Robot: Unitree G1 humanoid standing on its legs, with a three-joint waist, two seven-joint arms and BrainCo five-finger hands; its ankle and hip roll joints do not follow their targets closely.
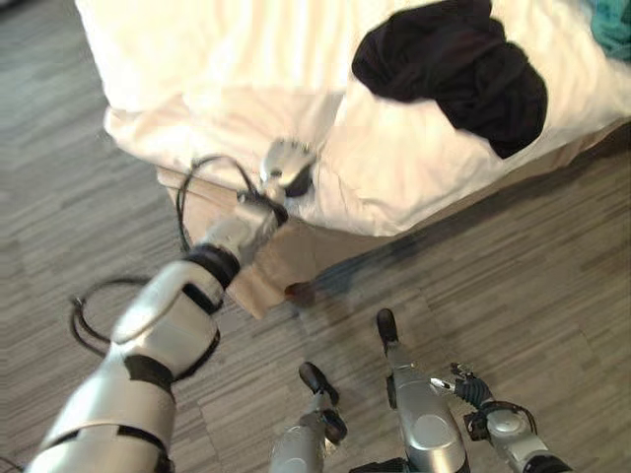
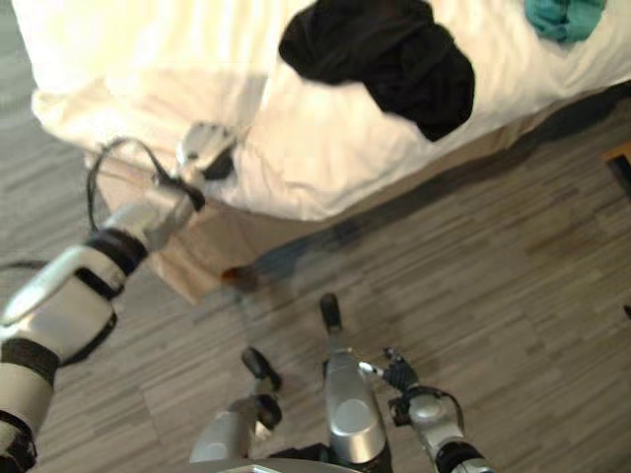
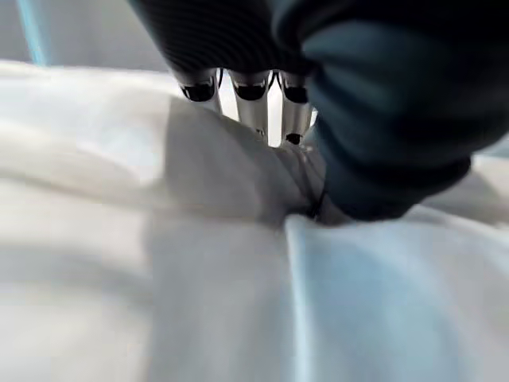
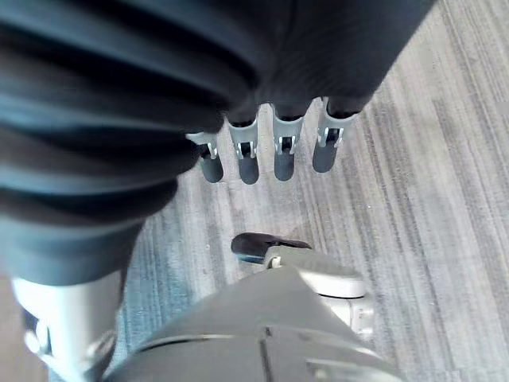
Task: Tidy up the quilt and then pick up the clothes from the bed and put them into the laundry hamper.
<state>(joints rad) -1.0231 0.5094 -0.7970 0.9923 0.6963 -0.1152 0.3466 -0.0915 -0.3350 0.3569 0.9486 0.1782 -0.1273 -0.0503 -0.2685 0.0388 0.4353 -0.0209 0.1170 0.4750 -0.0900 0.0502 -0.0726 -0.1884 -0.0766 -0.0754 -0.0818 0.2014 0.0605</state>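
My left hand (image 1: 286,166) pinches a fold of the white quilt (image 1: 394,168) at frame centre; black clothes (image 1: 454,64) lie upper right. Right hand (image 1: 471,387) hangs relaxed, lower right.

The bed (image 1: 266,251) runs across the top of the head views, its tan base showing at the near corner, left of centre. Over it lies the white quilt (image 1: 414,168), rumpled, its edge draping down past the side of the base toward the floor. On the quilt, upper right of the left eye view, sits a heap of black clothes (image 1: 454,64), bunched and crumpled, close to the bed's near edge. At the far upper right corner a teal garment (image 2: 564,18) lies on the quilt too, well apart from the black heap. Below everything, grey wood-plank floor (image 1: 523,266) fills the lower frame.
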